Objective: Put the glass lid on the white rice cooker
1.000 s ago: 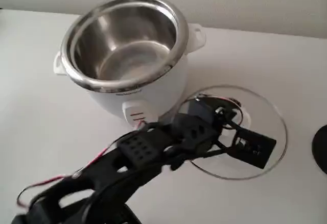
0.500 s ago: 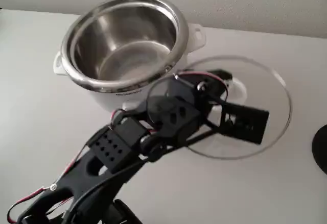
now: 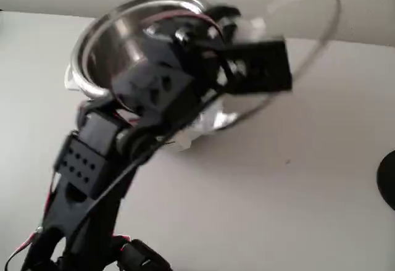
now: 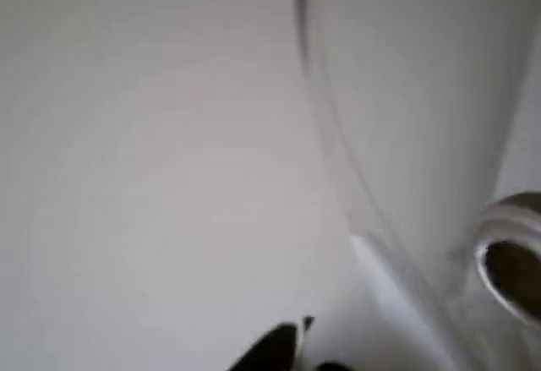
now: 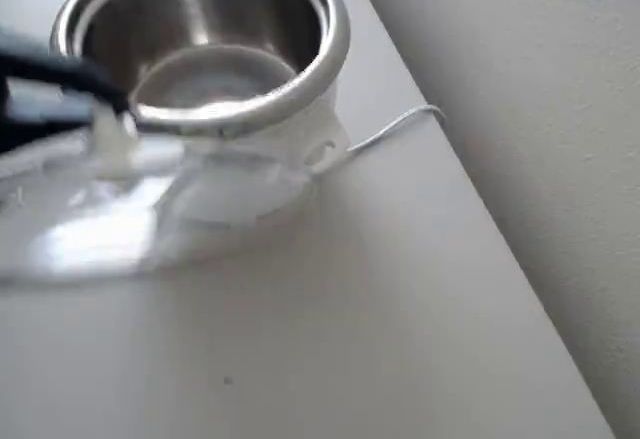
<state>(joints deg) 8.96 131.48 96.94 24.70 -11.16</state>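
Observation:
My gripper [image 3: 250, 29] is shut on the white knob of the glass lid [image 3: 302, 33]. It holds the lid in the air, tilted, just in front of the white rice cooker [image 3: 114, 42] in the fixed view. The black arm covers much of the cooker's body and steel pot. From overhead, the cooker [image 5: 200, 49] stands open at the top left with its shiny pot empty. There the blurred lid [image 5: 90, 229] hangs to the right of it, with the gripper [image 5: 95, 109] at the knob [image 5: 115, 144]. The wrist view shows the lid's curved edge [image 4: 338, 160] and steam vent [image 4: 507, 270].
A dark round object [image 3: 389, 178] sits at the table's right edge in the fixed view. A thin white cord [image 5: 390, 129] runs from the cooker toward the wall. The table ends at the wall just right of the cooker in the overhead view.
The lid has come up off the table with the gripper on its knob. It has risen and tilted, and the arm has swung up in front of the cooker.

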